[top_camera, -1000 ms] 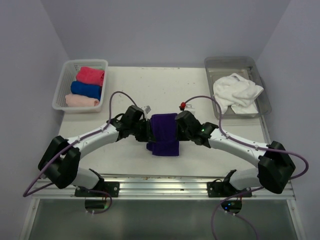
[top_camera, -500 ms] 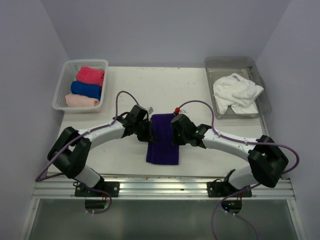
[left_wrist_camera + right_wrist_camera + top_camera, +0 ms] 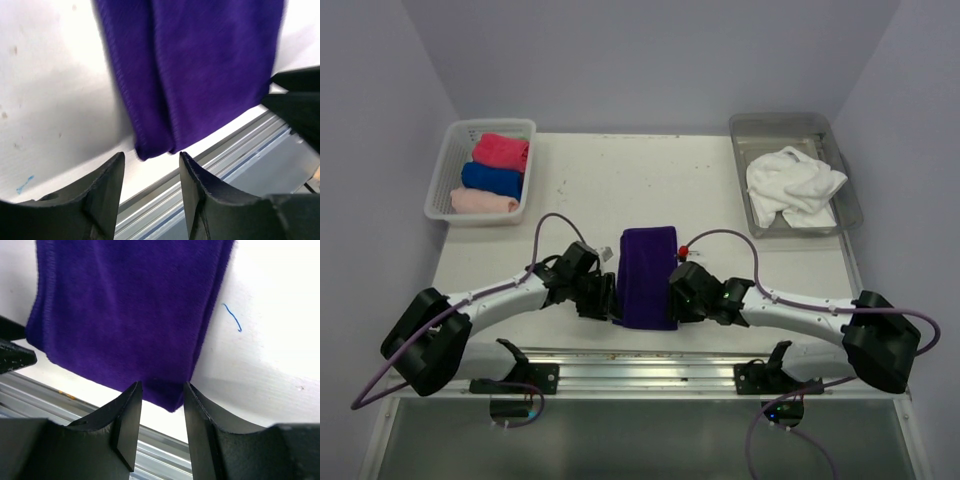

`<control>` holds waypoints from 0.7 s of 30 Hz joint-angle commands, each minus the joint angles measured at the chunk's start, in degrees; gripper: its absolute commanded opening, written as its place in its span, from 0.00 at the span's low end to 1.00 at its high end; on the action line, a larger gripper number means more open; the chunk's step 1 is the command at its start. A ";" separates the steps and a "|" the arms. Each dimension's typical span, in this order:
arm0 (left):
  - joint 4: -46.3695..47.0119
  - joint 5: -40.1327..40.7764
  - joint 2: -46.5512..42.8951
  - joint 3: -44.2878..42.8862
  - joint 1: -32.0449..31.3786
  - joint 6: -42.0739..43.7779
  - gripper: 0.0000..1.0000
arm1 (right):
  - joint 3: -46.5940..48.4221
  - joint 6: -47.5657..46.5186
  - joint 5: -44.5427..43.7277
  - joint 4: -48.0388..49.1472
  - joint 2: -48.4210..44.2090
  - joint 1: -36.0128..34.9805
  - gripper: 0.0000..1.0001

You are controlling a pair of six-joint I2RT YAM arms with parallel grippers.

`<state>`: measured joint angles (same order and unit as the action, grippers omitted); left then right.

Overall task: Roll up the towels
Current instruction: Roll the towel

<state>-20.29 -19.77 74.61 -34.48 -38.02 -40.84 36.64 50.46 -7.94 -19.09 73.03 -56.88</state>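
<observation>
A purple towel (image 3: 648, 277), folded into a long narrow strip, lies flat on the white table, its near end close to the front edge. My left gripper (image 3: 607, 298) is open and empty at the strip's near left corner. In the left wrist view that corner of the towel (image 3: 155, 142) sits just ahead of the gap of the left gripper (image 3: 151, 156). My right gripper (image 3: 677, 300) is open at the near right corner. In the right wrist view the towel's corner (image 3: 170, 395) lies between the spread jaws of the right gripper (image 3: 161, 386), which do not pinch it.
A white basket (image 3: 442, 190) at the back left holds three rolled towels: red (image 3: 501, 151), blue (image 3: 492, 179) and pale pink (image 3: 483, 201). A clear tray (image 3: 745, 127) at the back right holds a crumpled white towel (image 3: 792, 186). An aluminium rail (image 3: 650, 369) runs along the front edge.
The purple towel's near end was laid down flat. Both grippers moved from its middle to its near corners.
</observation>
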 commanded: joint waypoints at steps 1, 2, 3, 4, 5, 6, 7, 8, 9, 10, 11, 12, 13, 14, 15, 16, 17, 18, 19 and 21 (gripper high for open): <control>2.80 -2.64 -1.83 3.26 -0.74 0.76 0.52 | -1.04 2.89 -0.67 -0.07 -1.84 -0.42 0.43; 3.33 -3.16 -1.66 3.63 -0.83 0.59 0.52 | -1.13 2.81 -0.32 -0.16 -1.76 -0.51 0.43; 3.94 -3.17 -1.57 3.98 -1.09 0.50 0.52 | -1.48 2.89 -0.23 0.11 -1.23 -0.60 0.43; 4.21 -3.08 -1.31 4.33 -1.18 0.41 0.52 | -1.75 2.89 -0.05 0.37 -1.05 -0.86 0.43; 4.30 -2.82 -0.70 4.33 -1.27 0.32 0.51 | -1.84 2.89 0.29 0.81 -0.70 -0.95 0.43; 4.91 -2.73 -0.34 4.33 -1.27 0.41 0.50 | -1.84 2.89 0.30 1.16 0.08 -1.04 0.43; 5.17 -2.64 0.01 4.16 -1.35 0.32 0.50 | -1.75 2.98 0.21 1.08 0.53 -1.12 0.43; 5.53 -2.64 0.71 4.07 -1.35 0.32 0.49 | -1.66 2.89 0.12 1.25 0.88 -1.13 0.42; 6.14 -2.64 1.06 3.98 -1.35 0.32 0.49 | -1.40 2.98 -0.05 1.08 1.40 -1.21 0.42; 6.40 -2.64 1.76 3.98 -1.35 0.24 0.48 | -1.31 3.33 -0.23 0.81 1.50 -1.39 0.42; 6.84 -2.64 2.12 3.81 -1.44 0.23 0.47 | -1.31 3.51 -0.40 0.72 1.41 -1.48 0.42; 7.11 -2.73 2.38 3.72 -1.53 0.15 0.47 | -1.49 3.60 -0.40 0.81 1.06 -1.65 0.41; 7.37 -3.17 2.91 3.63 -1.62 0.06 0.46 | -1.66 3.94 -0.40 0.81 0.71 -2.00 0.42; 7.90 -3.17 3.17 3.54 -1.79 0.06 0.45 | -1.66 4.03 -0.49 0.64 0.53 -2.09 0.42; 7.99 -3.26 3.35 3.37 -1.88 -0.03 0.43 | -1.75 4.21 -0.67 0.55 0.36 -2.18 0.41; 8.08 -3.34 3.70 3.19 -1.97 -0.12 0.42 | -1.66 4.30 -0.93 0.46 0.18 -2.44 0.41; 8.08 -3.35 3.88 3.10 -2.14 -0.12 0.38 | -1.58 4.30 -0.84 0.29 0.09 -2.53 0.40; 8.25 -3.35 3.96 2.84 -2.23 -0.12 0.35 | -1.40 4.56 -1.19 0.11 0.00 -2.62 0.35; 8.17 -3.26 3.97 2.75 -2.23 -0.03 0.33 | -1.23 4.82 -1.37 0.02 -0.26 -2.88 0.32; 7.82 -3.17 3.79 2.31 -2.32 -0.12 0.23 | -0.70 5.00 -1.90 -0.94 -0.61 -2.97 0.25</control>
<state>-14.17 -23.14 78.13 -30.44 -39.92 -41.41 35.24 53.91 -7.97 -19.27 74.06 -59.37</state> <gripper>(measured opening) 0.261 0.267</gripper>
